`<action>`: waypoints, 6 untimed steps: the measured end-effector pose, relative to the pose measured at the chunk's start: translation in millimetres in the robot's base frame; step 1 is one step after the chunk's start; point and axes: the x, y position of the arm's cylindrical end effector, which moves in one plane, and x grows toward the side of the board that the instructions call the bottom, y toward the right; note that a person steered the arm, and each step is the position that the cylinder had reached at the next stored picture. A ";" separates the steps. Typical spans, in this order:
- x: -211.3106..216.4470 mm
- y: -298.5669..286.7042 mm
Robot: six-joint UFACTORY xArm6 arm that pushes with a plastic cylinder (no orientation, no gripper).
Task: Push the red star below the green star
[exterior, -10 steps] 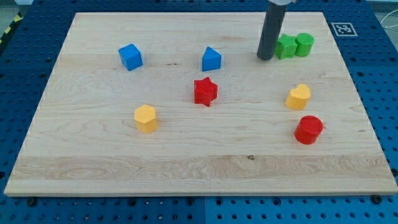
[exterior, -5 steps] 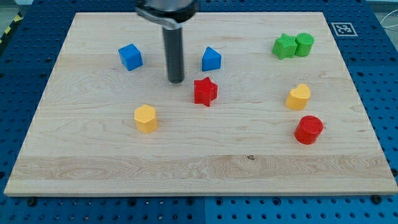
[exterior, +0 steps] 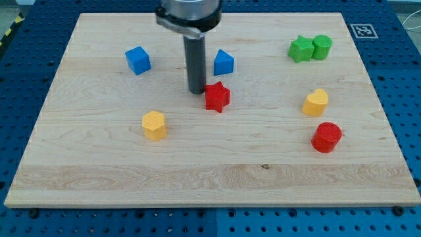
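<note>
We see a pale wooden board (exterior: 131,171) filling most of the view, lying on a blue perforated table (exterior: 408,99). A small black-and-white marker tag (exterior: 362,30) sits at the board's upper right corner.

Our dark rod (exterior: 196,62) comes down from the view's top, under a wider collar. It has no jaws to open or close, and it holds nothing. My tip (exterior: 197,91) rests on the board just to the left of the red star (exterior: 217,97). The two look to be touching or nearly so, though from this angle we cannot tell which.

The red star lies near the board's middle, well to the left of and lower than the green star (exterior: 301,49), which sits near the upper right, touching a green cylinder (exterior: 322,47) on its right.

A blue block with a sloped top (exterior: 223,62) stands just right of the rod, above the red star. A blue cube (exterior: 138,60) lies to the upper left. A yellow hexagonal block (exterior: 154,125) sits lower left. On the right are a yellow block, perhaps heart-shaped (exterior: 316,102), and below it a red cylinder (exterior: 326,137).
</note>
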 end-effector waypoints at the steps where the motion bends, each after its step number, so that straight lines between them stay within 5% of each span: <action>1: 0.0 9.1; 6: 91.0 -2.9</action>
